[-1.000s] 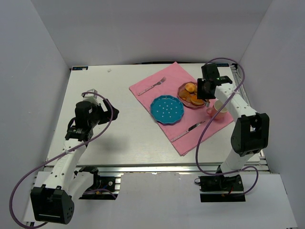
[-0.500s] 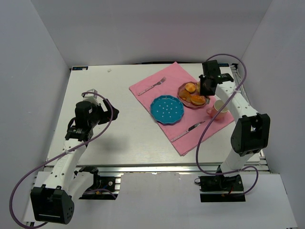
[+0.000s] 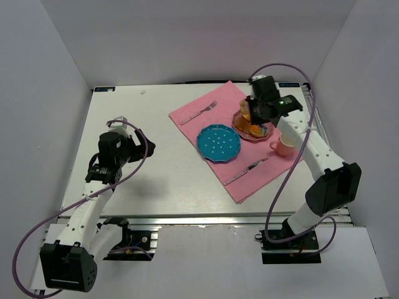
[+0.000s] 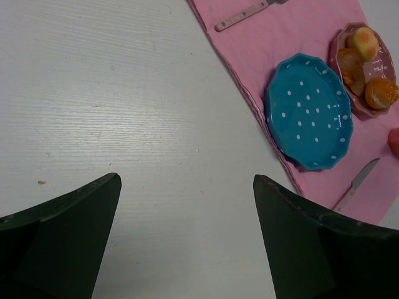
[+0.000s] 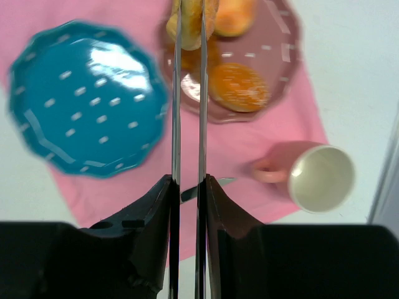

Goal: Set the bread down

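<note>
The right gripper (image 5: 189, 15) is shut tight on one bun (image 5: 190, 34), with a thin finger on each side of it. The bun is over the pink plate (image 5: 283, 68), on the side of it that is near the blue plate (image 5: 87, 93). The bun is up in the air, clear of the pink plate. The second bun (image 5: 234, 14) sits on the pink plate, just beside the held one. An orange pastry (image 5: 240, 87) lies on that plate too. The blue plate has little white dots. Both plates sit side by side on a pink cloth (image 5: 237, 149). A pink cup (image 5: 318, 177) stands upright at the edge of the cloth. A knife (image 3: 246, 171) and a fork (image 3: 199, 112) lie on the cloth as well. The left gripper (image 4: 186, 180) is wide open and holds nothing. It hangs over the white table (image 3: 149, 180), well apart from the plates.
</note>
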Controlling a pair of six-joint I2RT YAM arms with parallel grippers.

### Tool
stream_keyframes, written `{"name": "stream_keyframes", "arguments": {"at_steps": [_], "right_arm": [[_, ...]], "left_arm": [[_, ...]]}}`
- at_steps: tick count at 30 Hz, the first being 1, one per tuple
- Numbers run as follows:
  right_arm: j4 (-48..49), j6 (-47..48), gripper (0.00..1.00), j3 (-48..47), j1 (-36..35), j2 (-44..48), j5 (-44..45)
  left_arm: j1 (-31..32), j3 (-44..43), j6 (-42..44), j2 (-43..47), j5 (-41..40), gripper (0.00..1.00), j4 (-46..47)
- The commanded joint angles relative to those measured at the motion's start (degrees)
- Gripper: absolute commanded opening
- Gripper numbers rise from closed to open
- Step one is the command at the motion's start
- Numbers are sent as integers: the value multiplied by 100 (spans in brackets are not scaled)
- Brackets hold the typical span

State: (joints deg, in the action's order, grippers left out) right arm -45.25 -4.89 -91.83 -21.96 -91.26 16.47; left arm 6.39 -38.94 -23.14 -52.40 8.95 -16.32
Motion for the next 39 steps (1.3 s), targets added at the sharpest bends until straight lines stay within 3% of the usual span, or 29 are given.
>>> {"name": "stream_keyframes", "arguments": {"at_steps": [1, 7, 21, 27, 39], "right_arm": [[-299, 146, 28, -282, -695, 92, 75], [-545, -100, 28, -449, -1714, -391, 550], [-1187, -346, 28, -1020, -2665, -1464, 1684], [-1214, -329, 46, -1135, -2744, -1438, 1430], [-1275, -311, 58, -1258, -2797, -1298, 1017]], "left_arm": [[20, 0, 28, 46, -69, 98, 6], [20, 18, 28, 116, -122, 98, -3], [20, 9, 55, 99, -104, 98, -38], [20, 0, 55, 72, -104, 98, -21], [20, 0, 55, 46, -104, 98, -3]]}}
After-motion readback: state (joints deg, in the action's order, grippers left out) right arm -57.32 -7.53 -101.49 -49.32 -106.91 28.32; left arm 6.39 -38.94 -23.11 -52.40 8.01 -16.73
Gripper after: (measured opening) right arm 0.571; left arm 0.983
